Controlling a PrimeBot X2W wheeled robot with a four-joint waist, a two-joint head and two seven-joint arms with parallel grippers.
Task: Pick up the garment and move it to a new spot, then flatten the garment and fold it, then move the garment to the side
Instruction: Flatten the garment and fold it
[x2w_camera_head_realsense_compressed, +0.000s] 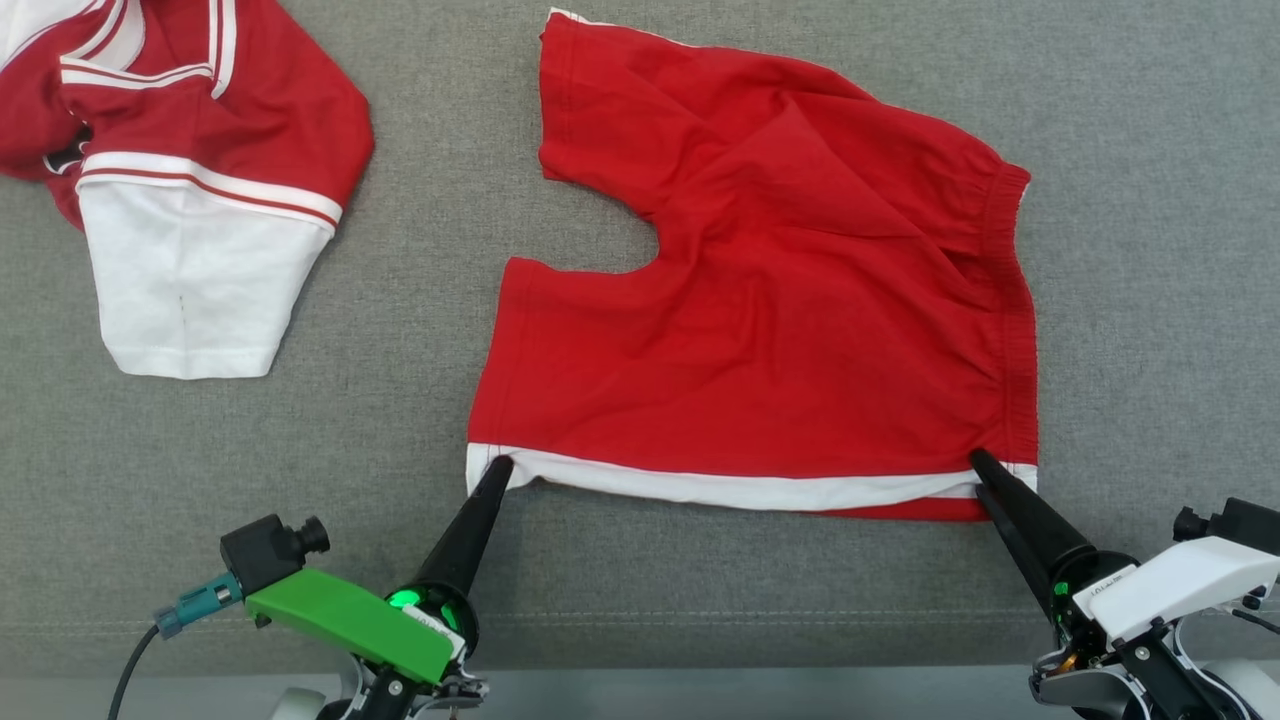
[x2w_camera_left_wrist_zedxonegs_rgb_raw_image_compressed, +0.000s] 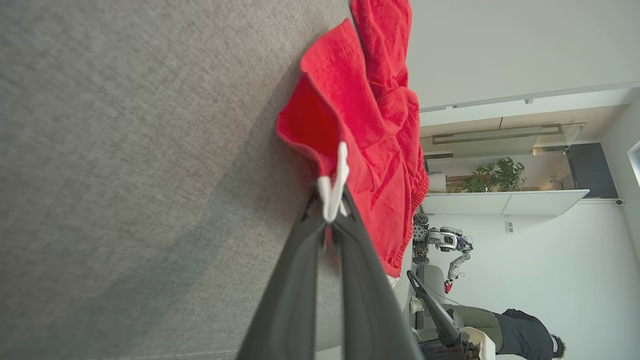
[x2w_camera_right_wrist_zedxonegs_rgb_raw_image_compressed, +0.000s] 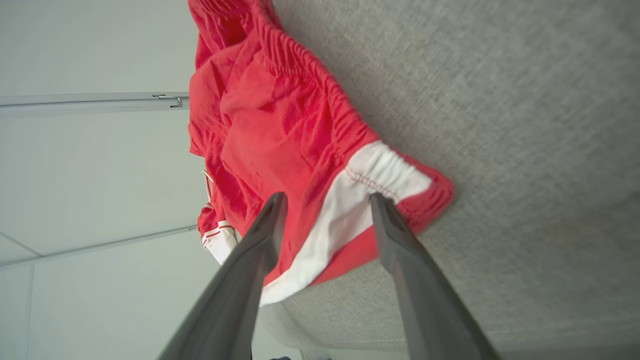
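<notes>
Left jaws pinching shorts (x2w_camera_head_realsense_compressed: 780, 300) corner; right jaws apart, astride waistband (x2w_camera_head_realsense_compressed: 1018, 330).

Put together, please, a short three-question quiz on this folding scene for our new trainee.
1. True or false: the left gripper is shut on a white-edged corner of the red shorts.
2. The right gripper is: A) shut on the waistband; B) open, astride the shorts' waistband corner; C) raised well clear of the cloth.
3. Fill in: the other red-and-white garment lies on the grey table to the shorts' ____, by the robot's own sides.
Key: 1 true; 2 B; 3 left.
</notes>
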